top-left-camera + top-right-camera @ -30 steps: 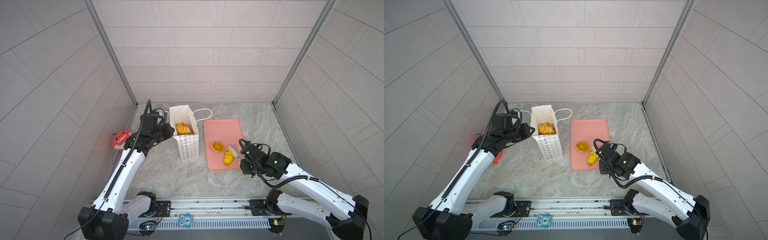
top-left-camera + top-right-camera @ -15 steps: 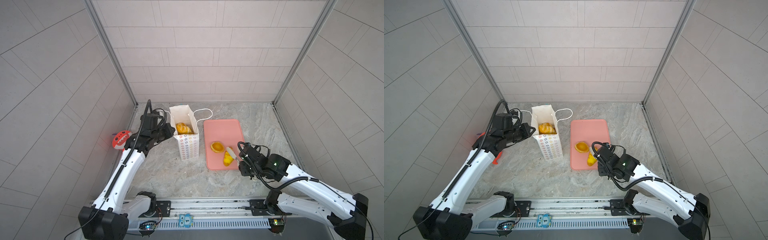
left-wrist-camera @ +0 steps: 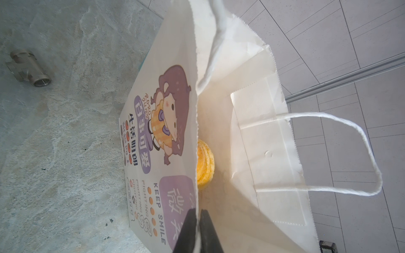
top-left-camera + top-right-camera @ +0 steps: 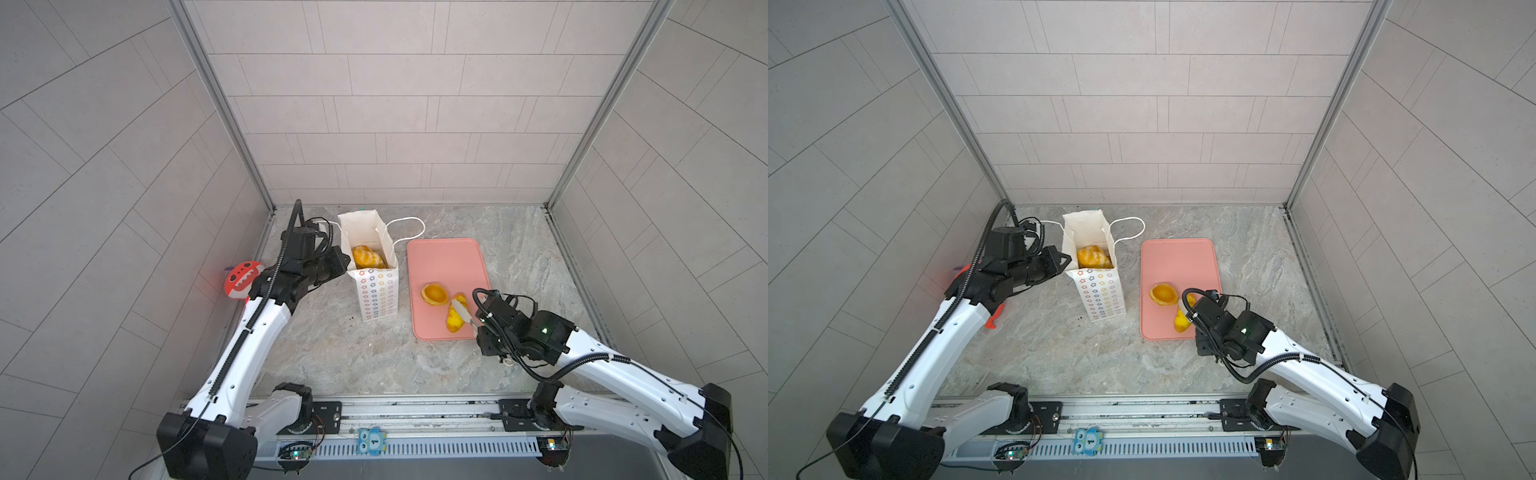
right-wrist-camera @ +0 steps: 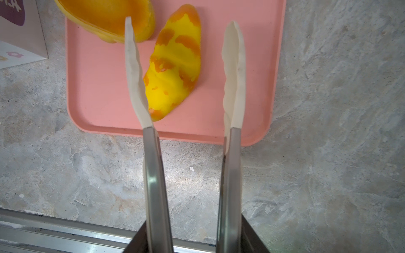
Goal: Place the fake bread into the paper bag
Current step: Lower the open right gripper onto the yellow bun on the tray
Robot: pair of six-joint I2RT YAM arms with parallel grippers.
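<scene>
White paper is what my left gripper (image 3: 198, 211) has hold of: its two black fingers are pressed together on the top edge of the paper bag (image 3: 157, 131), on the wall printed with the cartoon girl. The bag stands upright on the grey stone-patterned table (image 4: 332, 353), mouth open.

Low inside the bag lies ridged golden fake bread (image 4: 365, 257). In the left wrist view a piece of it peeps out past the pinched wall.

A cord handle (image 4: 405, 230) droops outward from the bag's wall opposite my left gripper. On that same side the pink tray (image 4: 444, 262) lies flat, just beside the bag and apart from it. Two more pieces rest on the tray: a round tart (image 4: 434, 294) nearer the bag, and a long yellow loaf (image 5: 175, 65) with orange patches just past it. I cannot tell whether the two touch.

My right gripper (image 5: 180, 22) hangs over the tray end away from the handle. Its long metal fingers with white tips are spread apart, grasping nothing. The loaf lies between the tips, closer to the one on the bag's side. Whether that tip touches it I cannot tell.

On the bag's other side, beyond my left arm, a red toy (image 4: 241, 279) sits by the wall.
</scene>
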